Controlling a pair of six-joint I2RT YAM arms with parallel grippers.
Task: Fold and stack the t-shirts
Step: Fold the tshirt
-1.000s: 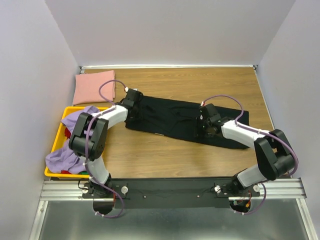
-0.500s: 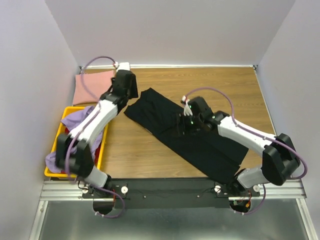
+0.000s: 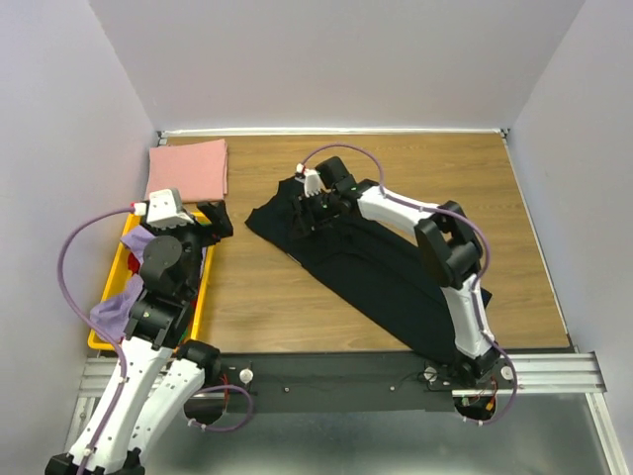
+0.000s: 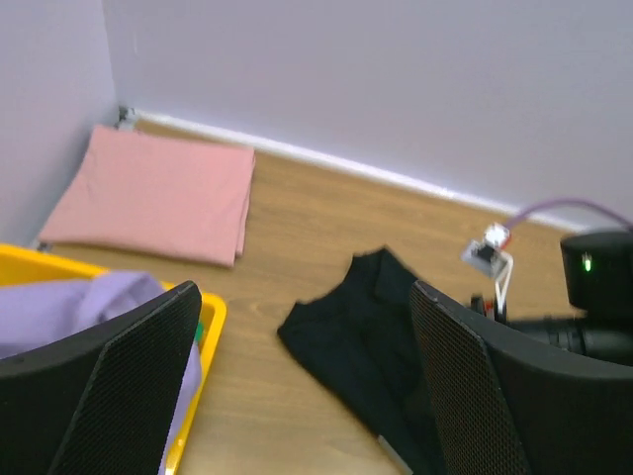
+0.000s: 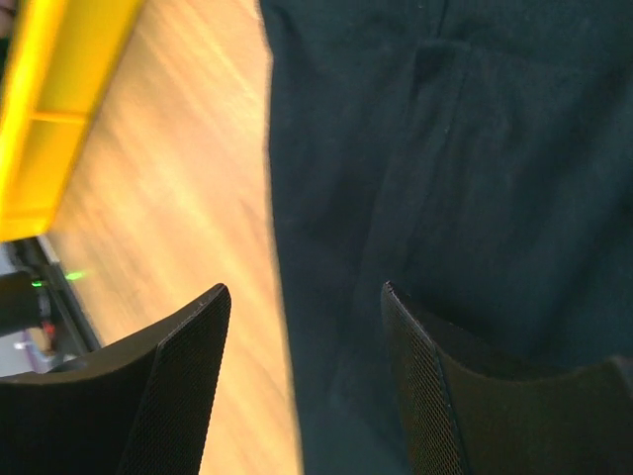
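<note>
- I count the pink shirt (image 3: 188,170) done: folded, table's (image 3: 287,307) far-left corner.
- Black shirt (image 3: 371,269) lies mid-table, half-folded; right tool (image 5: 305,292) spread over it.
- Lavender shirt (image 3: 117,315) unfolded in crate (image 4: 59,265); left tool (image 4: 302,297) spread, empty.

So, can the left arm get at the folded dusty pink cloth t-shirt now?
Probably yes: the open left gripper points toward the dusty pink cloth t-shirt, and nothing stands between them.
</note>
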